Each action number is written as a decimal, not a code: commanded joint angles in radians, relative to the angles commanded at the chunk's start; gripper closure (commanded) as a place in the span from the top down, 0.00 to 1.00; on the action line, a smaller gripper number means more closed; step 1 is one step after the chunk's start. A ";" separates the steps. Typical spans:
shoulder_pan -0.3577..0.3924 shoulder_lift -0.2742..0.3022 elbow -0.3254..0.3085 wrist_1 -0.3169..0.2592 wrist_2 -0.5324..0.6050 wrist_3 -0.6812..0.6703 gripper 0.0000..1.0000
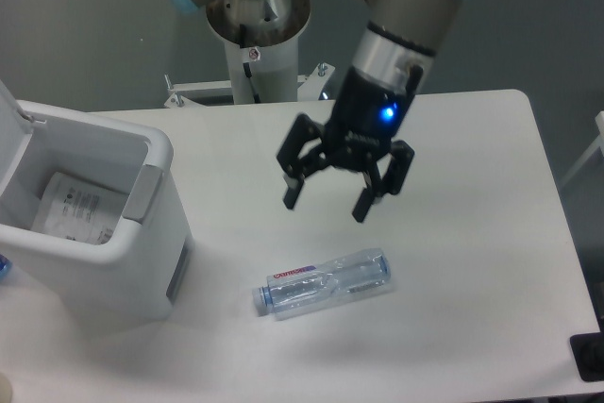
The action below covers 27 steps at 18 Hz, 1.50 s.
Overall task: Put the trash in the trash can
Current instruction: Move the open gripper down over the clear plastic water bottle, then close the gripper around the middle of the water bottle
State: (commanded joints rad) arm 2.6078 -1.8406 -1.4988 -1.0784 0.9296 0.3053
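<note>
— Where's the black two-finger gripper (327,204)?

— Spread wide, holding nothing, above the crushed clear plastic bottle (324,284) lying on the white table (472,186).

— The rest?

— The crumpled white printed wrapper (77,207) sits inside the boxy white trash can (113,252), lid up.

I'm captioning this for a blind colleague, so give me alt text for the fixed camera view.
A robot arm's open two-finger gripper hangs above a crushed clear plastic bottle with a red-white label lying on a white table. At left, a boxy white plastic trash can stands open with a crumpled white printed wrapper inside.
</note>
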 joint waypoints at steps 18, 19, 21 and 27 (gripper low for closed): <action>-0.166 -0.198 -0.006 0.046 0.247 0.384 1.00; -0.175 -0.200 -0.006 0.048 0.294 0.446 1.00; -0.204 -0.204 -0.011 0.046 0.403 0.530 1.00; -0.253 -0.235 -0.031 0.043 0.558 0.673 1.00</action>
State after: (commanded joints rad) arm 2.3547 -2.0755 -1.5293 -1.0354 1.4879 0.9786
